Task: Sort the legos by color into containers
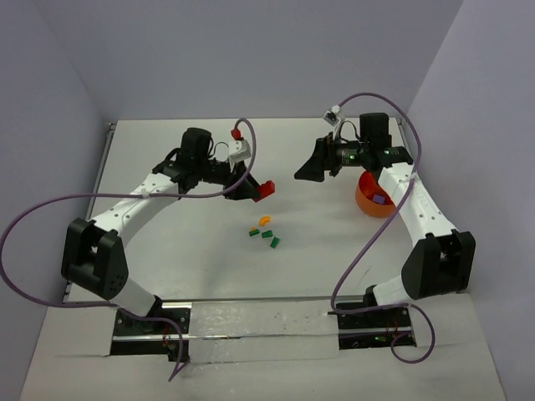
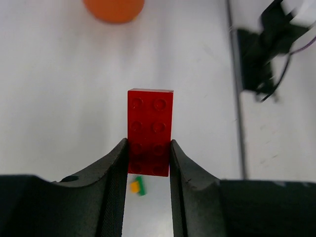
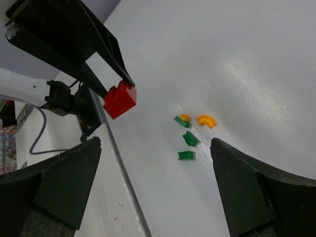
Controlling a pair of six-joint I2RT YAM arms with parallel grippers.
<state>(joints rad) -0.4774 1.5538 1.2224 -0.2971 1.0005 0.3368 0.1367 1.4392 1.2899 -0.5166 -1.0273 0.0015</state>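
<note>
**Left claw has the red brick; right claw wide open and empty**

Your left claw (image 2: pixel 149 158) is closed down to the width of the red brick (image 2: pixel 150 123) and has it pinched by the long sides. The two pads press on the lower half and the upper half sticks out past the fingertips. From the top view, the left claw (image 1: pixel 255 188) carries the red brick (image 1: pixel 266 190) above the middle of the table (image 1: pixel 167 276), clear of the surface. The right wrist view shows the same grip from the side: red brick (image 3: pixel 119 100) at the very tips of the fingers (image 3: pixel 106 54).

Your right claw (image 3: pixel 154 142) stands spread as wide as it goes, with nothing between its jaws and touching nothing. In the top view the right claw (image 1: pixel 311 163) hangs a little right of the middle of the table, pointing toward the left claw, well apart from it.

Below and between the claws, the loose pieces lie in a small cluster near the table's middle, a little toward the near edge: a curved orange brick (image 1: pixel 265 221) and three green bricks (image 1: pixel 267 235) just beside it. One of the green ones has something orange on it.

The bowl (image 1: pixel 366 207) sits near the right edge, partly under the right arm, with a purple brick (image 1: pixel 380 199) inside.
</note>
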